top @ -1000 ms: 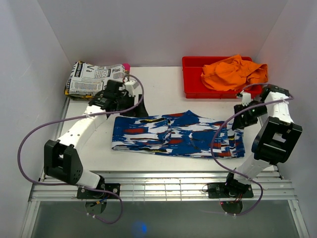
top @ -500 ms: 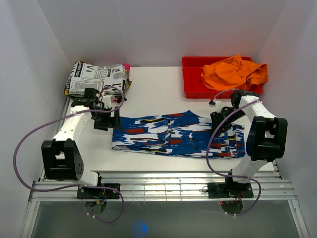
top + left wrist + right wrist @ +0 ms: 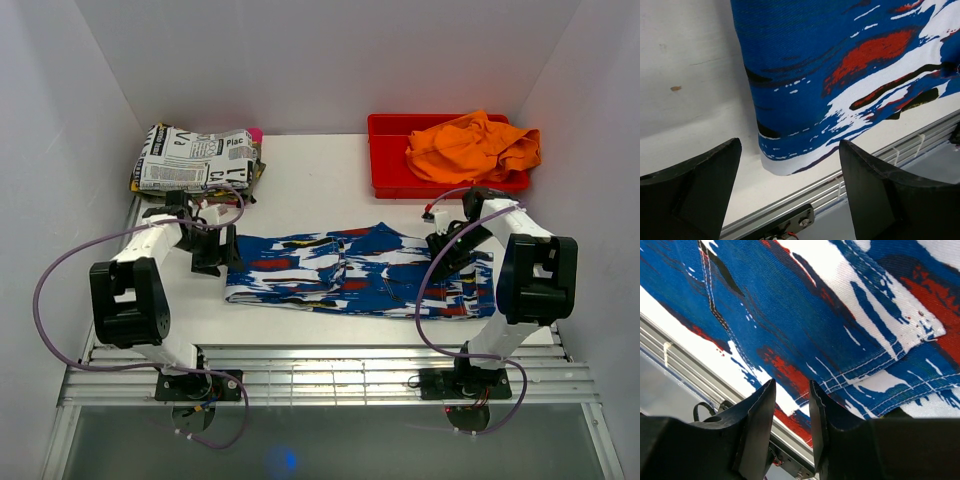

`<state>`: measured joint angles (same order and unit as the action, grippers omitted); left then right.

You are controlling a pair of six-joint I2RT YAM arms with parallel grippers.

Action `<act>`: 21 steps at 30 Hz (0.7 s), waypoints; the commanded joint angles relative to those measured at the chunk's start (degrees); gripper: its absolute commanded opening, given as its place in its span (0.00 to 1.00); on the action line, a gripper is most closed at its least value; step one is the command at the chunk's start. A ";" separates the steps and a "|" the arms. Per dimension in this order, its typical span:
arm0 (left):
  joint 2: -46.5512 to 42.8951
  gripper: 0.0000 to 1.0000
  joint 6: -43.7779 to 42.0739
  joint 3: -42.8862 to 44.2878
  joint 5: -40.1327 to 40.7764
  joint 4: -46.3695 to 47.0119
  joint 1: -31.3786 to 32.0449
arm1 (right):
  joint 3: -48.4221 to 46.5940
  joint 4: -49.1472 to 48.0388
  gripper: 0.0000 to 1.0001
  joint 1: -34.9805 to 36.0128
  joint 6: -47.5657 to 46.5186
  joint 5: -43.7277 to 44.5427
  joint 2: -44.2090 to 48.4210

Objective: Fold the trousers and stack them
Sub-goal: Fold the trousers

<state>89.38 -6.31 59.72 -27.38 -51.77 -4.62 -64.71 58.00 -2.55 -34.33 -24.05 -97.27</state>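
On the white desk (image 3: pixel 320 180), the blue streaked trousers (image 3: pixel 360 272) lie flat in the middle, stretched from left to right. The left pincer (image 3: pixel 790 190) is widely released over the front corner of their left end. The right pincer (image 3: pixel 791 386) hangs over their right end with jaws narrowed; whether it grasps cloth I cannot tell.

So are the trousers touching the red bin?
Apart. The top view shows a strip of bare white table between the trousers and the near wall of the red bin.
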 commanded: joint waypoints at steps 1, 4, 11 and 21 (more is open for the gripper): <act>0.35 0.89 1.99 -1.45 -6.29 4.65 -0.47 | 0.37 -0.60 0.39 0.26 0.93 1.20 -0.72; 2.63 0.86 3.23 -1.89 -6.29 7.11 -0.65 | 0.37 -0.60 0.38 0.26 1.02 1.29 -0.99; 7.20 0.41 2.36 -2.60 -8.31 9.93 -2.23 | 0.72 -1.13 0.37 0.26 0.75 3.66 -1.69; 20.03 0.00 -12.32 4.25 -23.51 -0.96 -17.51 | 1.25 -3.94 0.30 0.00 1.28 10.52 -5.55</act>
<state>107.22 -11.38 60.53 -44.93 -48.73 -18.90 -63.46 55.29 -2.55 -33.17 -15.77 -101.95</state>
